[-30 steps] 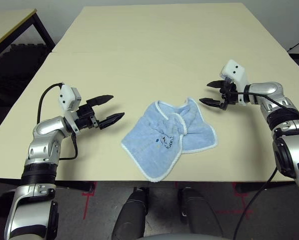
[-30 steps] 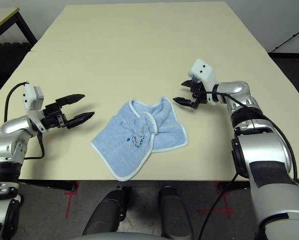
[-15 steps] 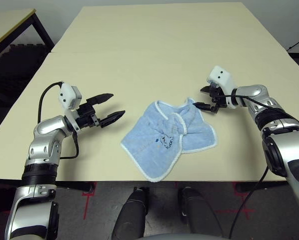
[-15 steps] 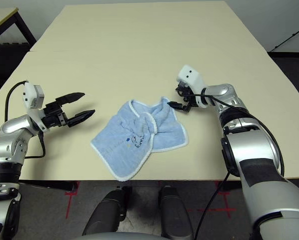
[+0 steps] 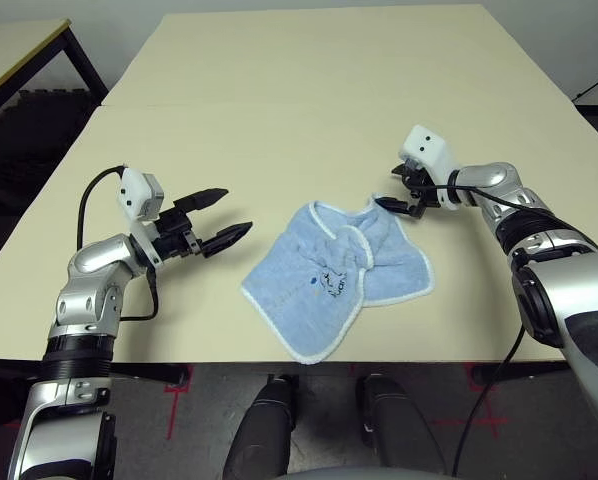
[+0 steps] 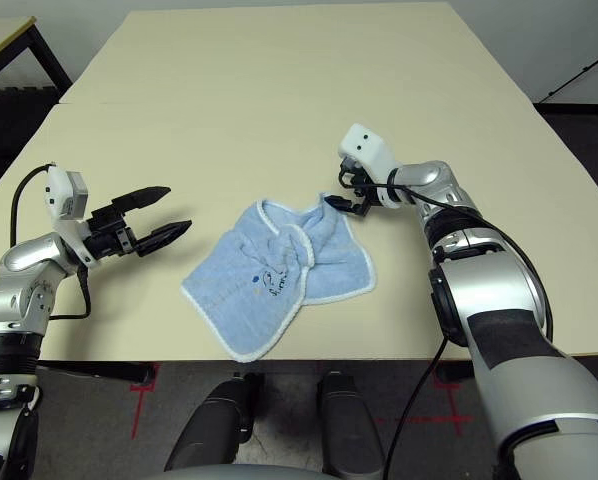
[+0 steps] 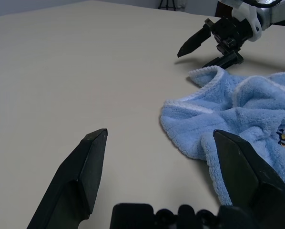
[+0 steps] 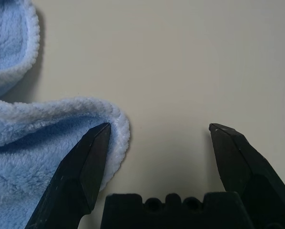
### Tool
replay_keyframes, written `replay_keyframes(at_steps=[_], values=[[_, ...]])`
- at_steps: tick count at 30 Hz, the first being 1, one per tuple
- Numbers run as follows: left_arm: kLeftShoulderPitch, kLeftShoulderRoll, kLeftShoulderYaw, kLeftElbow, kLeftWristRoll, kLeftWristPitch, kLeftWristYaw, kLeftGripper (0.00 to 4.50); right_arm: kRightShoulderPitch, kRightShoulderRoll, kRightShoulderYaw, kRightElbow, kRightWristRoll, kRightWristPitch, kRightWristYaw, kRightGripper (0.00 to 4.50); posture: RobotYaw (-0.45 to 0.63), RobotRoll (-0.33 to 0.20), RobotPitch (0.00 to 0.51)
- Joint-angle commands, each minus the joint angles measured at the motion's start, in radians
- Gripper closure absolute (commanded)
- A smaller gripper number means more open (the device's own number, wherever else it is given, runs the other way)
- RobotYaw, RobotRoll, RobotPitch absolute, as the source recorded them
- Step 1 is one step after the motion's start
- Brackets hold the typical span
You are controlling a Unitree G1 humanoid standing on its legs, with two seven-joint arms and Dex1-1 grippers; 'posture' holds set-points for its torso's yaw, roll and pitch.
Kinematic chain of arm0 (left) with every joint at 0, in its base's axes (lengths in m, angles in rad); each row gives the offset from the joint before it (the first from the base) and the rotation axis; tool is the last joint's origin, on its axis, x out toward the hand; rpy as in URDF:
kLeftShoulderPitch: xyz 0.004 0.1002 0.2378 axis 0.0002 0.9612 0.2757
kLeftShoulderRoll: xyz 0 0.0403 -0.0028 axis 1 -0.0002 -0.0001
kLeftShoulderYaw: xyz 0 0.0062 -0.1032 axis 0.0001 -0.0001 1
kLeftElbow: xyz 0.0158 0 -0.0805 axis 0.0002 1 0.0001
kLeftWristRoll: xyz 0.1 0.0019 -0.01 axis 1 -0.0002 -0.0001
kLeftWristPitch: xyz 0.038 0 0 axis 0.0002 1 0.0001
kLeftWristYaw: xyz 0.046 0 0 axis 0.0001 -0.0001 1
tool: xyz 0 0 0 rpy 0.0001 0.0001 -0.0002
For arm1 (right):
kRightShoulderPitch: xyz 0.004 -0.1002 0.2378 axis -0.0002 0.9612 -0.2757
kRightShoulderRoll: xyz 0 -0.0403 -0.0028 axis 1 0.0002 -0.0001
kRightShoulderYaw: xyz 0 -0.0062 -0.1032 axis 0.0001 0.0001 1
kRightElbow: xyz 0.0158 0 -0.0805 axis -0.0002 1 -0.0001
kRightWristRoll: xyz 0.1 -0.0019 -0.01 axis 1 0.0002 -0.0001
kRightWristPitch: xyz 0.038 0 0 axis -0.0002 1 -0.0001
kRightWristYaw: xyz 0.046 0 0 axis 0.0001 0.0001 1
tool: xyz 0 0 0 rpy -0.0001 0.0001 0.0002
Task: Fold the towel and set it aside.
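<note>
The light-blue towel (image 5: 334, 270) with white edging lies crumpled near the table's front edge, a small dark embroidered mark (image 5: 331, 283) near its middle. My right gripper (image 5: 390, 188) is open at the towel's far right corner (image 8: 61, 119). One of its fingers (image 8: 92, 152) rests against the white hem, and bare table shows between the two. My left gripper (image 5: 235, 211) hovers open to the left of the towel, a short gap away, pointing at it. In the left wrist view the towel (image 7: 247, 114) lies ahead, with the right gripper (image 7: 207, 45) beyond it.
The cream table (image 5: 309, 100) stretches far behind the towel, with a seam running across it. A second table (image 5: 19, 45) with dark legs stands at the far left. The front edge (image 5: 179, 358) runs just below the towel.
My right gripper has moved left and lower, from clear of the towel to its far right corner. The left gripper has stayed almost still. The towel has not moved.
</note>
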Motion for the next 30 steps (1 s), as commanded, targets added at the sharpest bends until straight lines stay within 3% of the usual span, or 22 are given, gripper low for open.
replay_keyframes(at_steps=[1,6,9,19,25,30], values=[[0.022,0.002,0.002,-0.013,0.000,0.004,0.001,0.00,0.002,0.007,0.029,0.018,-0.030,0.019,0.011,0.04,0.10,0.000,0.164],[0.020,0.001,0.000,-0.009,0.002,0.004,0.003,0.00,0.003,0.009,0.049,0.020,-0.045,0.042,0.039,0.04,0.10,0.000,0.162],[0.020,0.001,0.001,-0.011,-0.001,0.008,0.003,0.00,0.002,0.009,0.064,0.022,-0.055,0.062,0.051,0.60,0.10,0.000,0.162],[0.012,-0.002,-0.001,-0.004,-0.002,0.017,0.002,0.00,-0.003,-0.003,0.072,0.015,-0.040,0.119,0.138,4.34,0.09,0.000,0.158],[0.007,-0.001,-0.003,0.001,-0.001,0.022,0.000,0.00,-0.012,-0.020,0.030,0.008,-0.001,0.124,0.134,4.49,0.09,0.000,0.154],[0.004,-0.004,0.001,0.002,-0.005,0.034,0.009,0.00,-0.029,-0.017,-0.115,-0.012,0.144,0.108,0.171,4.49,0.08,0.000,0.150]])
